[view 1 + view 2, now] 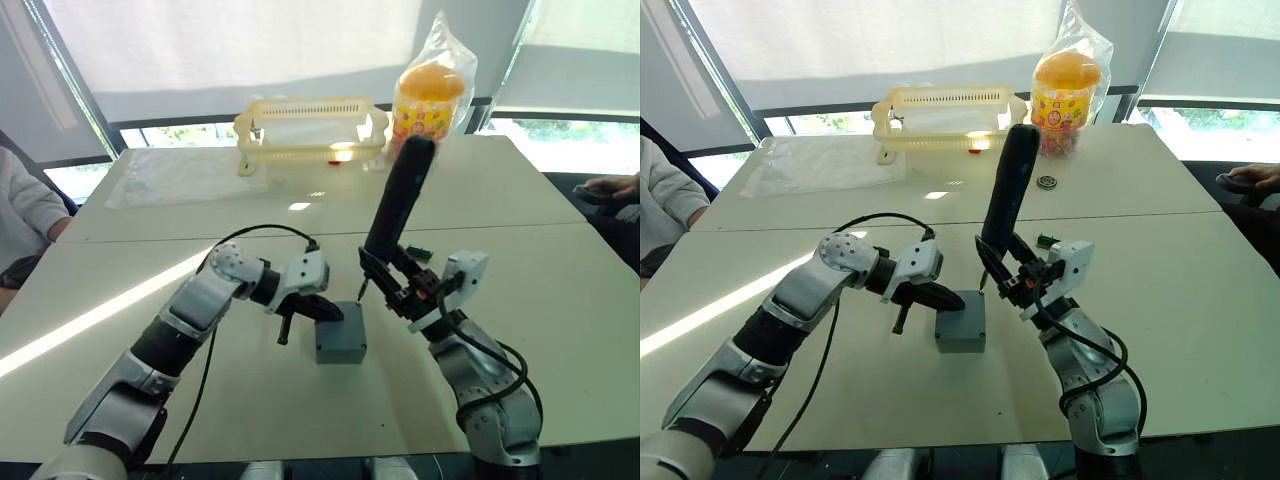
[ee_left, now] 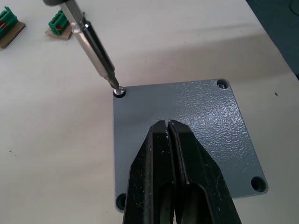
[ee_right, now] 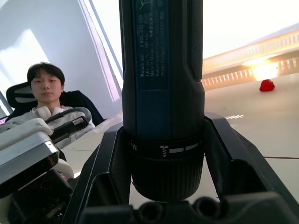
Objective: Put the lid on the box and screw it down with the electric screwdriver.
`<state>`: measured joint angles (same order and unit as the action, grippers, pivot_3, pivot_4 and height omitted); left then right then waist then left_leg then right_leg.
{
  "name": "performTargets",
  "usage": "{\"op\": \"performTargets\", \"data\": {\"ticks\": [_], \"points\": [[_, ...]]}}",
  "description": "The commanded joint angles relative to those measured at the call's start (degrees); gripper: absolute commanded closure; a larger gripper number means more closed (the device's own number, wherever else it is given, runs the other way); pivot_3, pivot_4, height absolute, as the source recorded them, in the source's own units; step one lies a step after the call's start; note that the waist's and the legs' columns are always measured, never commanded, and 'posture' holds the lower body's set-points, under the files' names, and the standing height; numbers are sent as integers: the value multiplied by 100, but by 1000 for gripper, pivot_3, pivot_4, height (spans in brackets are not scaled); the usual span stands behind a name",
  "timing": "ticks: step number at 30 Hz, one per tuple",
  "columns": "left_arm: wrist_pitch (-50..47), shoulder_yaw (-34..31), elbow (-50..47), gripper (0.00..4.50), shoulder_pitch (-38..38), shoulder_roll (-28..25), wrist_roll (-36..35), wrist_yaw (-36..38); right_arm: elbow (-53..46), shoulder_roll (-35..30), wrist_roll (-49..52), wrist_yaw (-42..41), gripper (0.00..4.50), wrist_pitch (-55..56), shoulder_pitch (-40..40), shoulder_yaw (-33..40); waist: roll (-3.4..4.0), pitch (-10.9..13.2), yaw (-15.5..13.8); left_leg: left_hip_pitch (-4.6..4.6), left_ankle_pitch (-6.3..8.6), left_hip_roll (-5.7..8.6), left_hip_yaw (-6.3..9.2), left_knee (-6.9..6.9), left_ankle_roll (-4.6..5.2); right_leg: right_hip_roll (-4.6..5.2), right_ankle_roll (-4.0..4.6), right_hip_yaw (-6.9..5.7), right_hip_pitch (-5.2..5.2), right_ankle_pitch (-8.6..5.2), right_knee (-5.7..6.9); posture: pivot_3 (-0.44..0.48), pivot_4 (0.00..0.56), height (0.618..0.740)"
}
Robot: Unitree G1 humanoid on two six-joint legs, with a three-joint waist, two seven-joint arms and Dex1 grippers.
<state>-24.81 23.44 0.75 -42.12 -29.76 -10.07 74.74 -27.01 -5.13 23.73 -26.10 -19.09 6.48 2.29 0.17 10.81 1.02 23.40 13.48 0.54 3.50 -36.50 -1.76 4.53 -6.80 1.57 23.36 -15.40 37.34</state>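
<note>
My left fingers (image 2: pixel 175 154) are pressed together, tips resting flat on the lid (image 2: pixel 196 116), which sits square on the box (image 1: pixel 340 335) near the middle of the bench (image 1: pixel 520 190). My right fingers (image 3: pixel 224 154) clamp the electric screwdriver (image 1: pixel 398 200) on both sides of its black body, holding it tilted, butt up and away from me. Its thin metal bit (image 2: pixel 96 49) comes down onto a screw (image 2: pixel 119 91) in one corner hole of the lid. Two green connector blocks (image 2: pixel 60 23) lie on the bench beyond that corner. A yellow basket (image 1: pixel 310 128) and a bagged yellow-capped jar (image 1: pixel 432 95) stand at the far edge.
</note>
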Motion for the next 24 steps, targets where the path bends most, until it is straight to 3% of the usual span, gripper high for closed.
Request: {"op": "performTargets", "data": {"ticks": [1,24], "points": [[-83,7,-196,4500,117,-107,2,14,-192,-44,67,-23,2731,307,66,-50,0,0,0,0,0,0,0,0,0,0,0,0,0,0,0,0,150,740],[151,88,2,4500,62,-90,156,-24,26,-223,-74,77,2731,649,-35,-230,-4,-3,-1,-3,0,0,1,0,0,0,0,-1,-3,0,0,0,150,740]]}}
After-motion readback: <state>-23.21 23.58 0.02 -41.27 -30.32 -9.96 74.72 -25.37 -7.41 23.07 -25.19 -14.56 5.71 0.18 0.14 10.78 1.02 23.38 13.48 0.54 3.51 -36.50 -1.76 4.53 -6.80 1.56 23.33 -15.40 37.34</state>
